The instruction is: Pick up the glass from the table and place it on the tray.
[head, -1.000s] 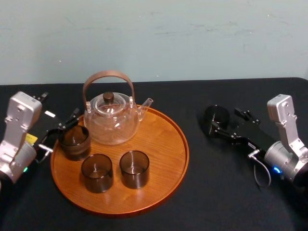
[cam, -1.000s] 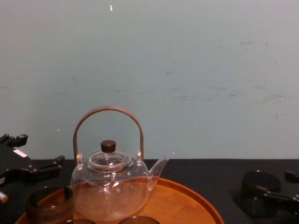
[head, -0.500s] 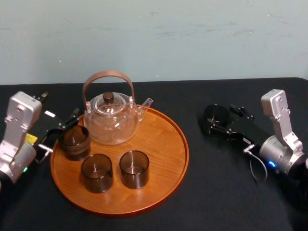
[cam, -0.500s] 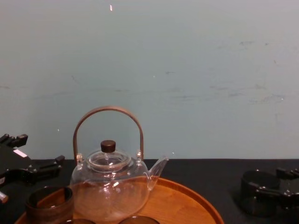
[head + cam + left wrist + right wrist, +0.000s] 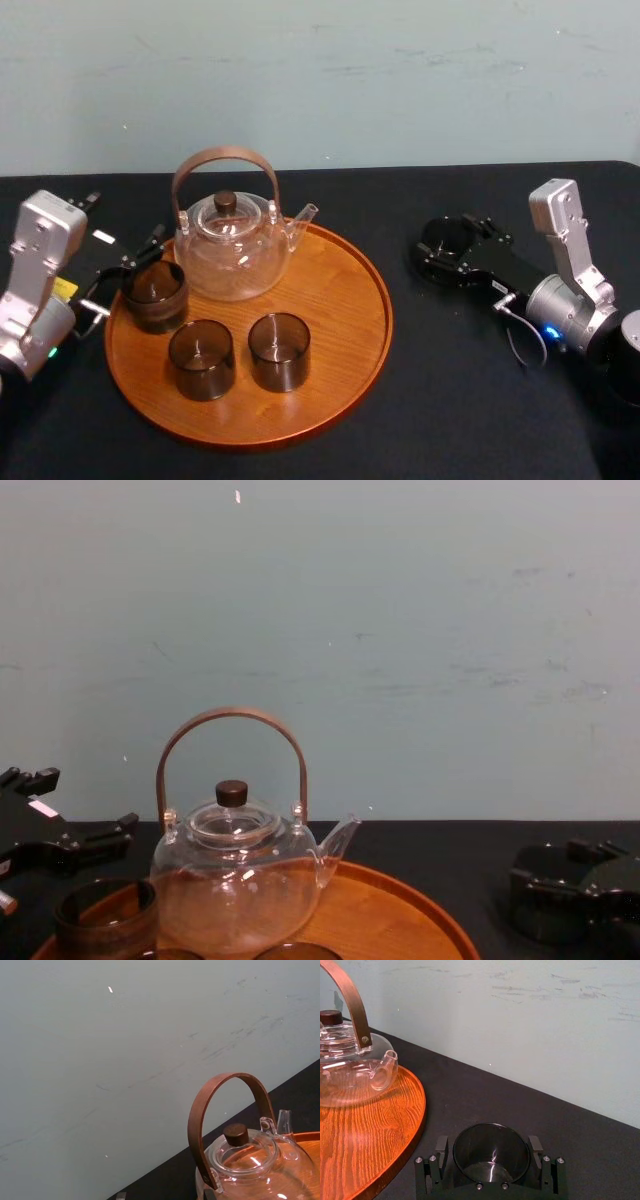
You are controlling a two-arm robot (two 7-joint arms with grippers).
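Note:
A dark glass (image 5: 446, 238) stands on the black table to the right of the tray (image 5: 340, 330), a big round wooden one. My right gripper (image 5: 450, 242) is open and straddles this glass low at table level. In the right wrist view the glass (image 5: 490, 1152) sits between the two fingers (image 5: 441, 1149), which lie close against its sides. In the chest view this glass (image 5: 540, 900) is at the lower right. My left gripper (image 5: 132, 258) is open at the tray's left rim, just behind a dark glass (image 5: 155, 293) standing on the tray.
A clear glass teapot (image 5: 232, 250) with a brown arched handle stands at the back of the tray. Two more dark glasses (image 5: 202, 358) (image 5: 279, 350) stand at its front. A pale wall rises behind the table.
My right gripper has slid forward and turned a little, so its fingers now reach around the glass on the table. The left arm has not moved.

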